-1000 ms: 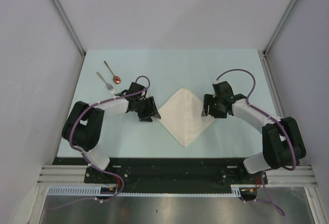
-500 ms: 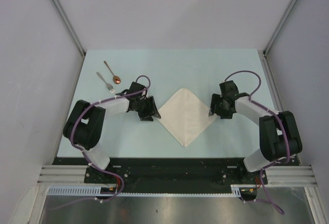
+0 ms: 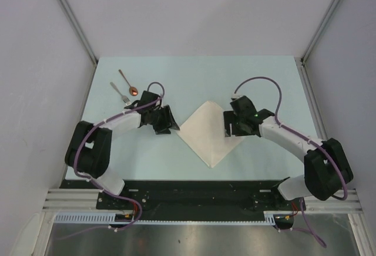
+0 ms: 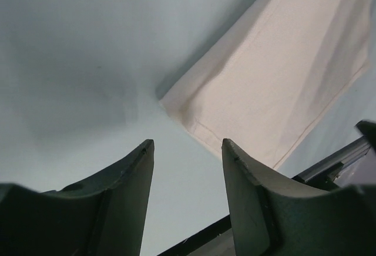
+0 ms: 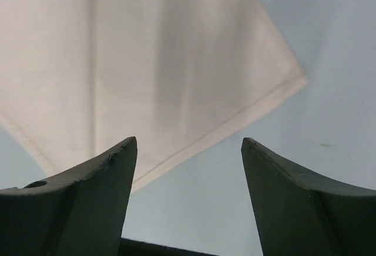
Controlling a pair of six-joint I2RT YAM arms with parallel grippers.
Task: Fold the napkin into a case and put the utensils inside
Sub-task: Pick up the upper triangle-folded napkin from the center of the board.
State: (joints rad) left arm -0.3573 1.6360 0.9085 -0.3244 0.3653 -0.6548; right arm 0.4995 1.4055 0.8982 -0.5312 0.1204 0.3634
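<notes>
A cream-white square cloth napkin [image 3: 207, 135] lies flat at the centre of the pale blue-green desk [image 3: 264, 80], turned so that its corners point to the top, bottom, left and right of the overhead frame. The left claw [image 3: 169, 122] sits low just off the napkin's left corner, its two dark fingers [image 4: 126, 197] spread apart with only bare desk between them. In its wrist view the hemmed corner lies just beyond the fingertips, not touching them. The right claw [image 3: 231, 125] hangs over the napkin's upper-right edge, spread wider, pinching nothing. In its wrist view the stitched hem runs diagonally across the gap, and the right corner points toward the frame's right side. A small silver metal fork [image 3: 120, 94] and a slim spoon with a copper-orange bowl [image 3: 128, 82] lie side by side in the upper left of the overhead frame, near the desk's left edge and just beyond the left arm's wrist, well apart from the napkin. Bare desk surface stretches across the upper centre and upper right, and again along the lower left and lower right toward the black rail [image 3: 194, 188] at the near edge. Grey wall panels [image 3: 35, 62] close in the left, right and far sides.
</notes>
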